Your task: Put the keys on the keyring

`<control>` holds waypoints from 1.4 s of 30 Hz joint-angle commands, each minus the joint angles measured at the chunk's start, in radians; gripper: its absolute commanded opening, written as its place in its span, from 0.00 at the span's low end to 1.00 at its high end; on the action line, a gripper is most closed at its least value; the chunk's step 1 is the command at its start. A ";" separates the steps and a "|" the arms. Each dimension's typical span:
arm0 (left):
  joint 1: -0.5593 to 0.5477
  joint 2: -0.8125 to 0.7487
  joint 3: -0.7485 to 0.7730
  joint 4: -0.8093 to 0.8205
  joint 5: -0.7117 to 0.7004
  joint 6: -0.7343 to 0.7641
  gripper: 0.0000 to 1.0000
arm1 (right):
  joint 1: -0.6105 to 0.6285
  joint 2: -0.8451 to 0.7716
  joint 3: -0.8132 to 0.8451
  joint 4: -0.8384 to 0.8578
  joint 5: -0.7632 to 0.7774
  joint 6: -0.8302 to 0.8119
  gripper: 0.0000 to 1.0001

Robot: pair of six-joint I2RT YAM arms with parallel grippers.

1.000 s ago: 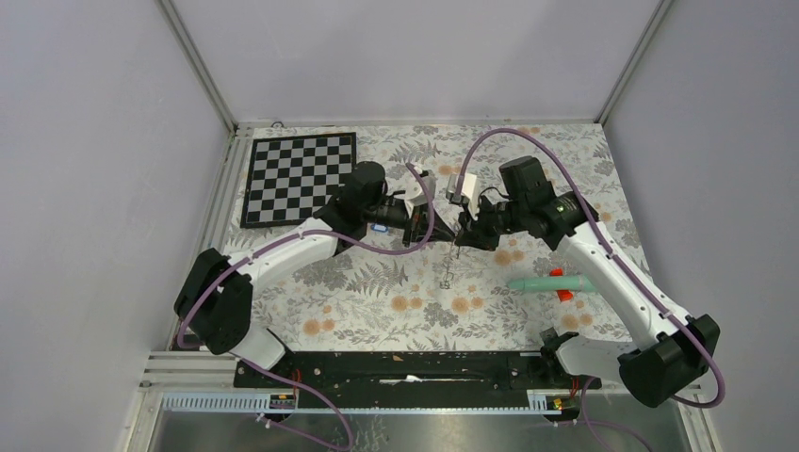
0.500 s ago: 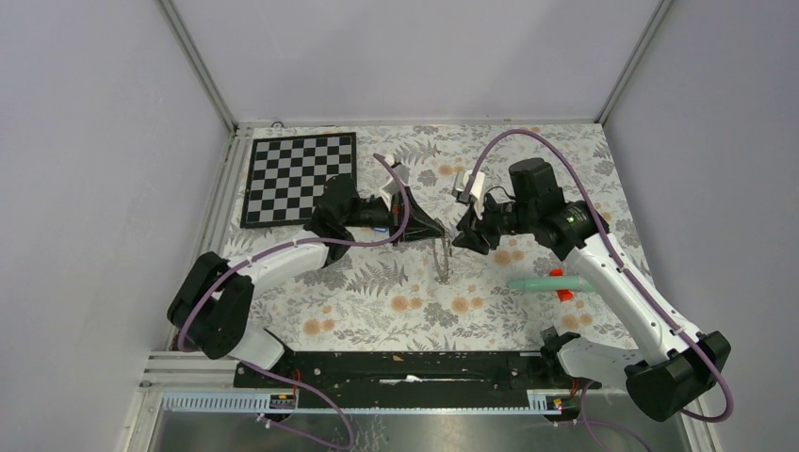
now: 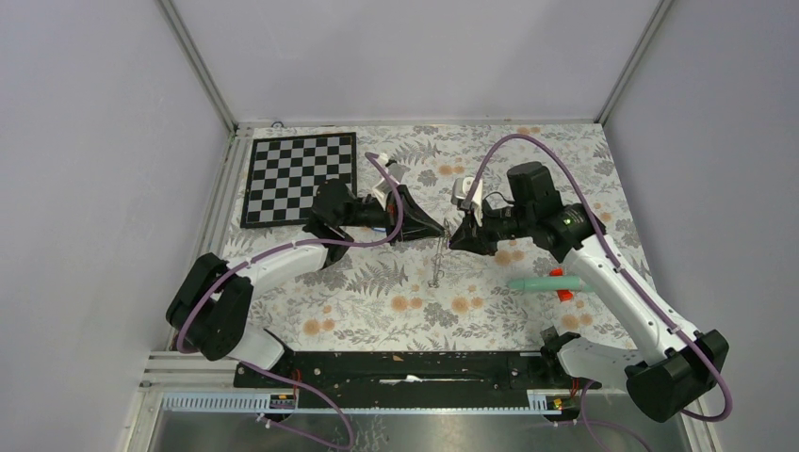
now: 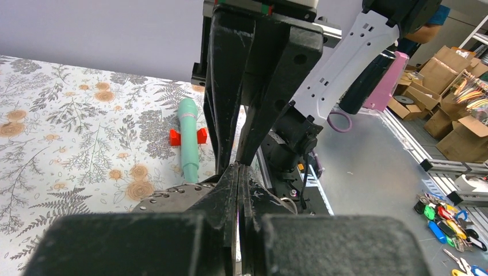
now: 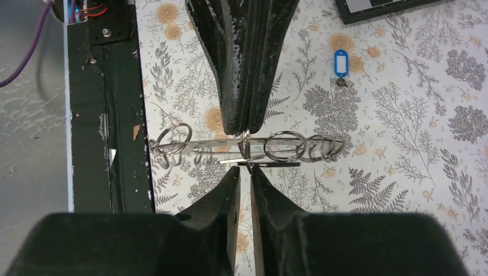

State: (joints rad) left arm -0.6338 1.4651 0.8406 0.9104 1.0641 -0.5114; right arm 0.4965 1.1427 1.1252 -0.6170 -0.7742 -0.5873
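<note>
One keyring chain (image 5: 283,147), pinched crosswise in the left hand (image 5: 246,131)

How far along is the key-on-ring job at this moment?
Done: nothing visible; the blue-tagged key lies loose on the table, apart from the keyring. In hand: the left gripper pinches the keyring, and the right gripper holds a black key at it. Left: threading both keys; the black one is in the right gripper.

keyring (image 5: 253,148): linked silver rings, held level | blue-tagged key (image 5: 340,63): lying flat, apart
</note>
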 commanded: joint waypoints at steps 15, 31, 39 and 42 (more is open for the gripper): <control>0.011 -0.014 -0.011 0.132 0.021 -0.034 0.00 | -0.001 -0.052 -0.020 0.043 0.019 -0.015 0.28; 0.009 -0.019 -0.011 0.071 0.045 0.030 0.00 | -0.001 -0.019 0.073 0.039 -0.049 0.023 0.50; 0.010 -0.018 -0.008 0.076 0.045 0.023 0.00 | -0.002 0.006 0.046 0.085 -0.083 0.049 0.39; 0.010 -0.018 -0.008 0.078 0.045 0.021 0.00 | -0.001 0.006 0.036 0.095 -0.085 0.050 0.34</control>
State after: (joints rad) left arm -0.6285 1.4654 0.8238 0.9287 1.0927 -0.5014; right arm 0.4965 1.1496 1.1580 -0.5697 -0.8185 -0.5549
